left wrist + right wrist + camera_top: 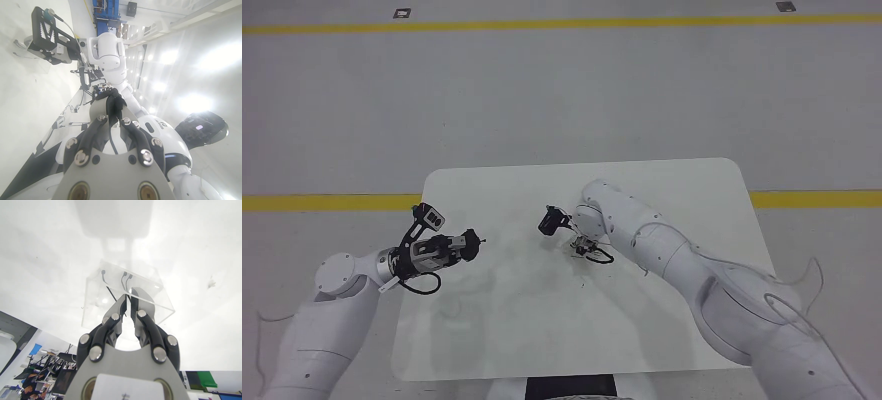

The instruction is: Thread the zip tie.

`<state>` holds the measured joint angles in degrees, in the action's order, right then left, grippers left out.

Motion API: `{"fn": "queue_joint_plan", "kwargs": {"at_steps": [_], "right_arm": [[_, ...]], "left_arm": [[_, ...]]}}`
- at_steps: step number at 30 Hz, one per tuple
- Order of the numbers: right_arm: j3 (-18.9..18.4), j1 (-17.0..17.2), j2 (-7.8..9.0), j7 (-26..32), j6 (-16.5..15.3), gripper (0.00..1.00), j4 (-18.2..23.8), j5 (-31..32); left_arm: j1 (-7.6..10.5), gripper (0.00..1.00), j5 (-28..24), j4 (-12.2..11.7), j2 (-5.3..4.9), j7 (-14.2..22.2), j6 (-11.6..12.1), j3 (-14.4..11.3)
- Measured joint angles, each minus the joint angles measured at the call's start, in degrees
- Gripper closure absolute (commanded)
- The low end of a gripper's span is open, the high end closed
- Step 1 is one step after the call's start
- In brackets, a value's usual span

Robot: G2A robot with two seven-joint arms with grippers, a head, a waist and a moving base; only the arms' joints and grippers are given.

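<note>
A clear plastic box (151, 289) stands on the white table (682, 200) and holds three black zip ties (103, 272), heads up. My right gripper (128, 294) sits right over the box, its jaws closed to a thin gap on the strips of two ties. From above, this right gripper (551, 220) is near the table's middle. My left gripper (470, 243) hovers to its left, pointing toward it. In the left wrist view my left gripper (113, 106) is shut on a dark bunched zip tie (113, 136), whose thin tail runs back toward the wrist.
The right arm's gripper (45, 28) and the clear box (31, 48) show far off in the left wrist view. A black cable loop (592, 250) hangs by the right wrist. A small white scrap (211, 283) lies on the table near the box.
</note>
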<state>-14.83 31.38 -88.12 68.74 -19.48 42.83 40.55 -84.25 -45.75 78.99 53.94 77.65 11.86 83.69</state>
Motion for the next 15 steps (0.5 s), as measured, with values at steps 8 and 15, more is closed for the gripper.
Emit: {"fn": "queue_joint_plan", "kwargs": {"at_steps": [8,15], "right_arm": [[1.29,-1.23,-0.66,0.50,0.00,1.00,-1.02,-1.38],[1.34,-2.37,-0.28,1.79,0.00,1.00,0.00,-2.83]], "left_arm": [[0.00,1.00,0.00,0.00,0.00,0.00,0.00,0.00],[0.00,1.00,0.00,0.00,0.00,0.00,0.00,0.00]]}}
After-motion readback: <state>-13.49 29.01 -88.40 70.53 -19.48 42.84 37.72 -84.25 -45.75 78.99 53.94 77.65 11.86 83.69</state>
